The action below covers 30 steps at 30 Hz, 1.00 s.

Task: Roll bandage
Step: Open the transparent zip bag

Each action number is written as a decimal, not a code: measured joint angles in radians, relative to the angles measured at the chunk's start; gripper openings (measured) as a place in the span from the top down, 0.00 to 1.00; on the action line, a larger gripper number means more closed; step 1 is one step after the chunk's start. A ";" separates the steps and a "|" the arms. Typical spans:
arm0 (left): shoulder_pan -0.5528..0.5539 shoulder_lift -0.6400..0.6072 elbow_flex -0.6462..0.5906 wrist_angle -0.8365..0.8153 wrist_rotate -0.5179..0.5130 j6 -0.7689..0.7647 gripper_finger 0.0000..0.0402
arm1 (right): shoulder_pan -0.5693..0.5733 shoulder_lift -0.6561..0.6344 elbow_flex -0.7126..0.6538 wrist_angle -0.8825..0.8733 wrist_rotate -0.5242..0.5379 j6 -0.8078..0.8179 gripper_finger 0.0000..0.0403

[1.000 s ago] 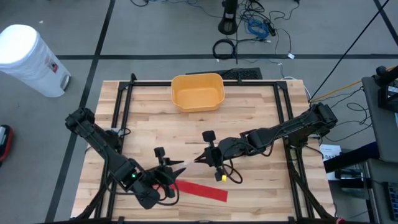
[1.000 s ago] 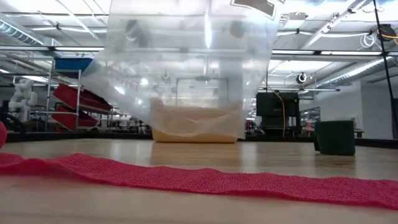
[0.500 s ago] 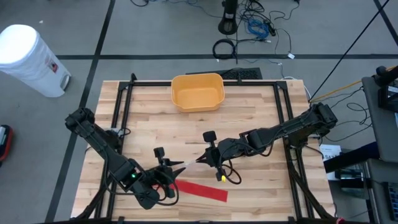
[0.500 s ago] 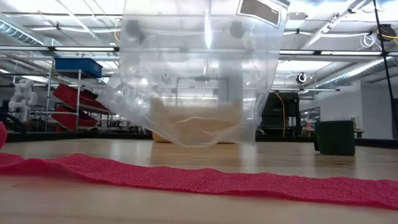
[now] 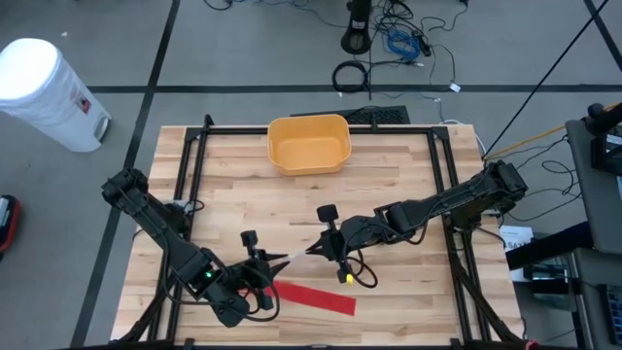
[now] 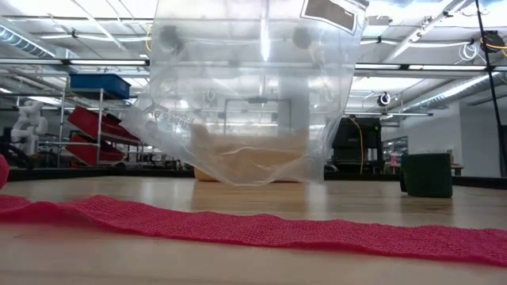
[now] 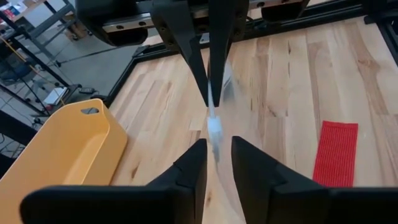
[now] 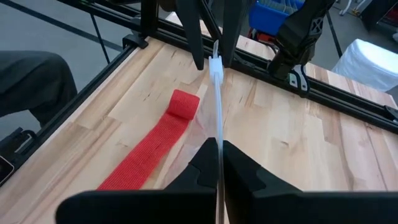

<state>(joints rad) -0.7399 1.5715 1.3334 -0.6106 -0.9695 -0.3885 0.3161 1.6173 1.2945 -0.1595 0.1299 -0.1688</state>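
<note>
A clear plastic zip bag (image 6: 245,95) hangs in the air between my two grippers, above the middle of the table's near half. My right gripper (image 8: 219,155) is shut on its upper edge. My left gripper (image 7: 217,149) faces it, open. Its fingers stand on either side of the same edge (image 7: 214,130), and I cannot tell whether they touch it. The red bandage (image 5: 316,298) lies flat on the table near the front edge. Its rolled end (image 8: 185,102) rests on the wood below my left gripper. My right gripper pinches the bag's upper zip edge (image 8: 217,134) between its two fingers. It comes from the table's right, slanting a little downward. The bag hangs below the fingers, clear of the table, its lower part slack and tilted.
A yellow bin (image 5: 309,144) stands at the table's far edge, in the middle. Black frame rails (image 5: 194,185) run along the table's left, right and far sides. A dark block (image 6: 426,174) sits on the table toward the back.
The hanging bag has changed shape. Its bottom, already slanting a second ago, has sunk a little, and one lower corner now hangs lowest and its left side slants. Both arms have stayed in place, and the bandage has not moved.
</note>
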 joint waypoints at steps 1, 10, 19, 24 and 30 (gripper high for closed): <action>0.000 0.000 0.000 0.000 0.000 0.000 0.81 | 0.000 0.000 0.000 0.000 0.000 -0.001 1.00; 0.000 0.000 0.000 -0.004 0.001 0.000 0.92 | 0.000 0.000 0.000 0.001 0.000 -0.008 1.00; 0.011 0.000 0.000 -0.008 0.076 -0.032 0.95 | 0.000 0.000 0.000 0.001 -0.001 -0.008 1.00; 0.026 0.000 0.000 -0.025 0.080 -0.050 0.95 | -0.001 0.000 -0.001 0.000 0.002 -0.008 1.00; 0.026 0.000 0.000 -0.031 0.079 -0.050 0.95 | 0.000 0.000 -0.001 0.000 0.001 -0.011 1.00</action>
<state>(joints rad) -0.7136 1.5719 1.3334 -0.6418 -0.8906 -0.4389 0.3157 1.6173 1.2934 -0.1593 0.1310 -0.1800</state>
